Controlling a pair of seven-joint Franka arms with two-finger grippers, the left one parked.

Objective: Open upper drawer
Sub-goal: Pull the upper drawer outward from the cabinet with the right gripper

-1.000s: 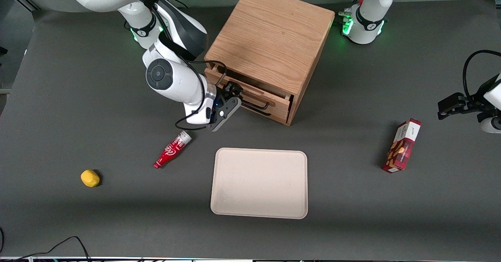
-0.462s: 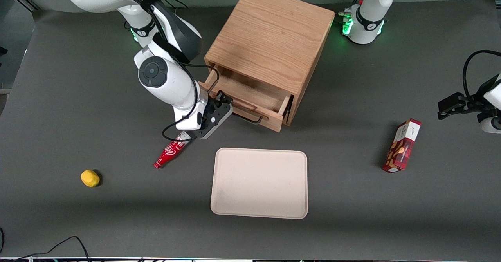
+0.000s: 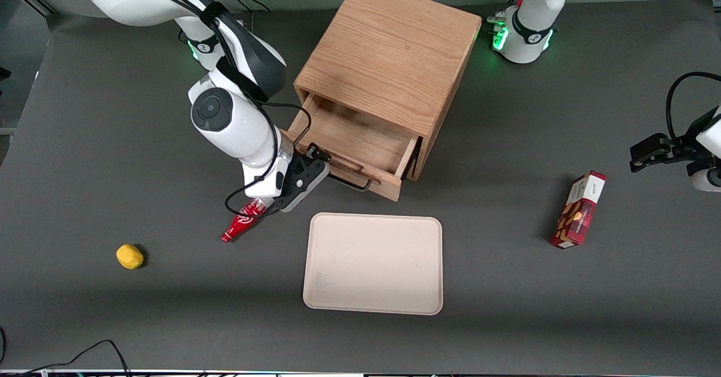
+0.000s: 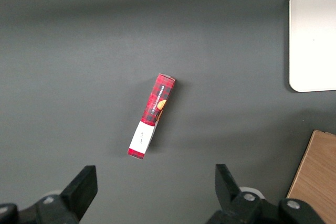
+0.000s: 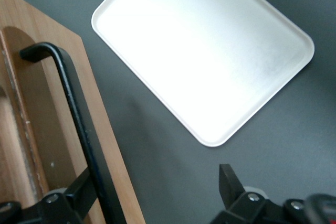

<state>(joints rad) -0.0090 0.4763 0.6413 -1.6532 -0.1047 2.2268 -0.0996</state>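
Front view: upper drawer (image 3: 352,140) stands pulled well out of the oak cabinet (image 3: 388,56), its bare floor showing; tool (image 3: 316,160) sits at the black wire handle (image 3: 352,181), at the working arm's end of it. Right arm reaches down over the counter (image 3: 112,140), wrist angled toward the drawer front. Risk, as a judgement: off-centre pull could rack the drawer or drag the cabinet; red bottle (image 3: 243,221) lies just beside the wrist and could get knocked. Right wrist view: fingers spread, one finger (image 5: 79,192) touching the handle, the other apart, so hooked on it, pulling the drawer open; cream tray (image 5: 205,51) lies near.
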